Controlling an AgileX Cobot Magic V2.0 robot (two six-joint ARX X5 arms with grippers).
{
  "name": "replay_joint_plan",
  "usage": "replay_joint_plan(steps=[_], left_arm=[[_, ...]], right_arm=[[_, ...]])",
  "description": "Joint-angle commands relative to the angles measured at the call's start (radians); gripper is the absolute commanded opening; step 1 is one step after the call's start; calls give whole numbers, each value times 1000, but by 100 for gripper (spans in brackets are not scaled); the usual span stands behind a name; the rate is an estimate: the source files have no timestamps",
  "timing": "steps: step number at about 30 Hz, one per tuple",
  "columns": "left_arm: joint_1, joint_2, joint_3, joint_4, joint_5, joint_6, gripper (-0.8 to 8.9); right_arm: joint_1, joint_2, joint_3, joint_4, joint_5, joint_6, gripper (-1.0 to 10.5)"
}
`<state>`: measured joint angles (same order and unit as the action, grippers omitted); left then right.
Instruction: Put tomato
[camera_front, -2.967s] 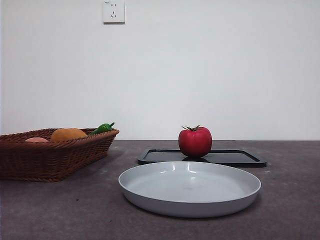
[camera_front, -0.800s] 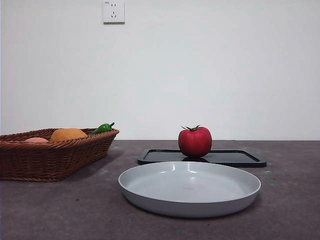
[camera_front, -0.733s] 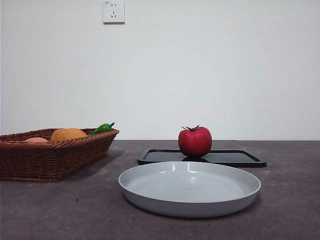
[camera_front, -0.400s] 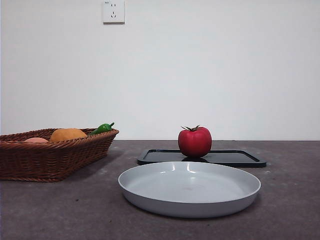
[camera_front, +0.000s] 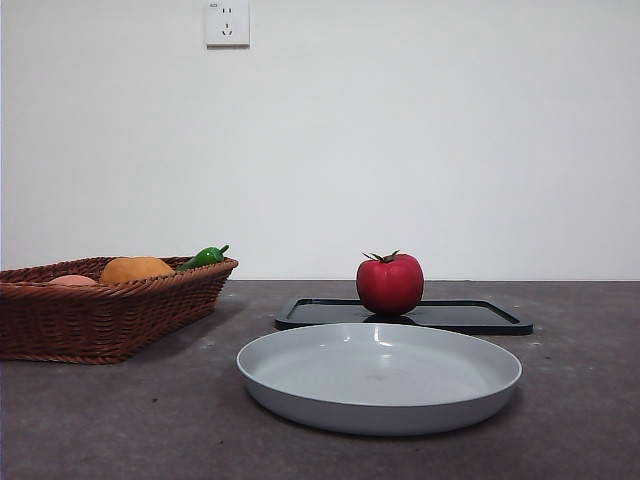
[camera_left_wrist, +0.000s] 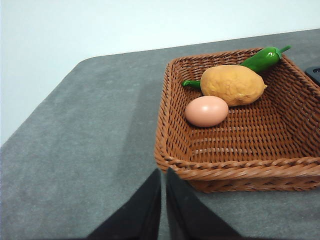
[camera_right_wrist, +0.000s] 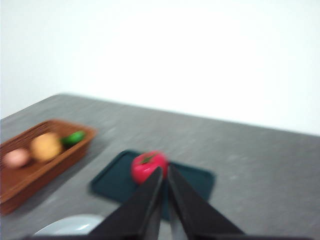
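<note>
The bright red tomato (camera_front: 390, 283) with a dark green calyx stands on the black tray (camera_front: 470, 317) behind the grey plate (camera_front: 380, 378). The blurred right wrist view shows the tomato (camera_right_wrist: 148, 166) far beyond my right gripper (camera_right_wrist: 164, 172), whose jaws are shut with nothing between them. My left gripper (camera_left_wrist: 163, 174) is shut and empty too, hanging above the table just off the near corner of the wicker basket (camera_left_wrist: 175, 145). Neither arm shows in the front view.
The wicker basket (camera_front: 60, 318) at the left holds an orange round fruit (camera_left_wrist: 233, 84), a pale pink-orange egg (camera_left_wrist: 206, 110) and a green pepper (camera_left_wrist: 261, 59). A wall socket (camera_front: 227, 22) sits high on the white wall.
</note>
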<state>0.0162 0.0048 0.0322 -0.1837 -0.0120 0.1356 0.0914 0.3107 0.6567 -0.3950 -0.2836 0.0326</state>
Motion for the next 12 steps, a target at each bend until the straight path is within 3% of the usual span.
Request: replay_joint_plan(steps=[1,6,12], left_arm=[[2,-2,-20,-4,-1,-10,16],[2,-2,-20,-4,-1,-10,16],[2,-2,-20,-4,-1,-10,16]], right_arm=[[-47,-68,-128,133,5,-7,8],[-89,-171,-334,295,89,0,8],[-90,-253,-496,354,188,19,8]])
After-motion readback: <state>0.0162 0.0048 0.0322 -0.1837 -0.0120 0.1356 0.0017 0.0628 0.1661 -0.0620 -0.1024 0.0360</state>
